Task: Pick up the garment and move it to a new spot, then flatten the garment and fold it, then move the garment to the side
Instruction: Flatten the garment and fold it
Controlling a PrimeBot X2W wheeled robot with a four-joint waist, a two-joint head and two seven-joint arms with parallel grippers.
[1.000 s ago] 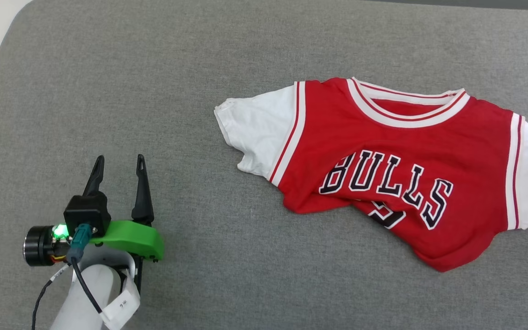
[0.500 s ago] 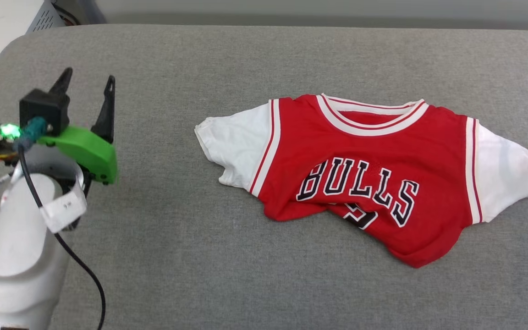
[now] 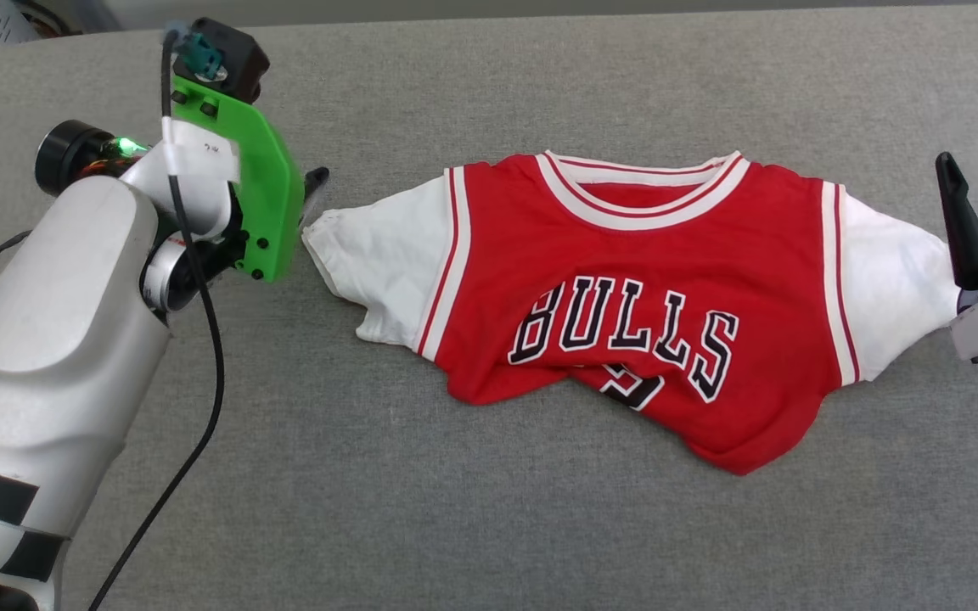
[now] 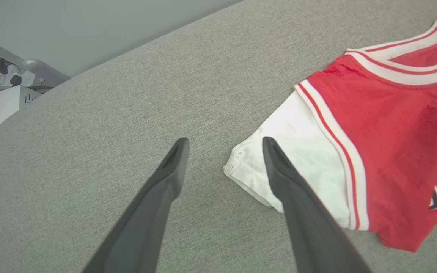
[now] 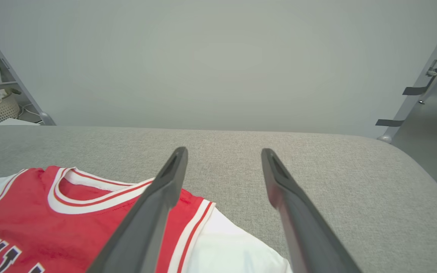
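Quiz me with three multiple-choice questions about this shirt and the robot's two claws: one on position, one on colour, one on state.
1. Where is the left gripper? A) over the collar B) at a white sleeve's end C) on the lettering
2. What colour are the garment's sleeves? A) black B) green C) white
3. How is the right gripper? A) open, empty B) shut on a sleeve C) shut on the collar
Answers: 1 B, its fingers frame the sleeve's tip; 2 C, both look white; 3 A, its fingers stand apart, nothing between.
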